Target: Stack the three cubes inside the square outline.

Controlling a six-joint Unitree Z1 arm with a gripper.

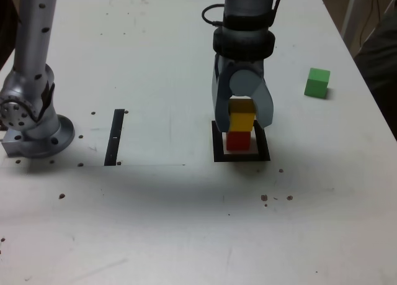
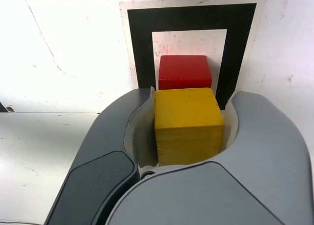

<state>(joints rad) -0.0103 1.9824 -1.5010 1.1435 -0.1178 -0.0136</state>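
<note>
Green cube (image 1: 317, 83) in exterior view only

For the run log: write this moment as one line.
pincer: shut on yellow cube | yellow cube: above red cube | red cube: inside square outline | green cube: apart on table, unstacked

The arm (image 1: 247, 24) hangs vertically, its fingers (image 1: 265, 108) pointing down and clamped together on a load.
</note>
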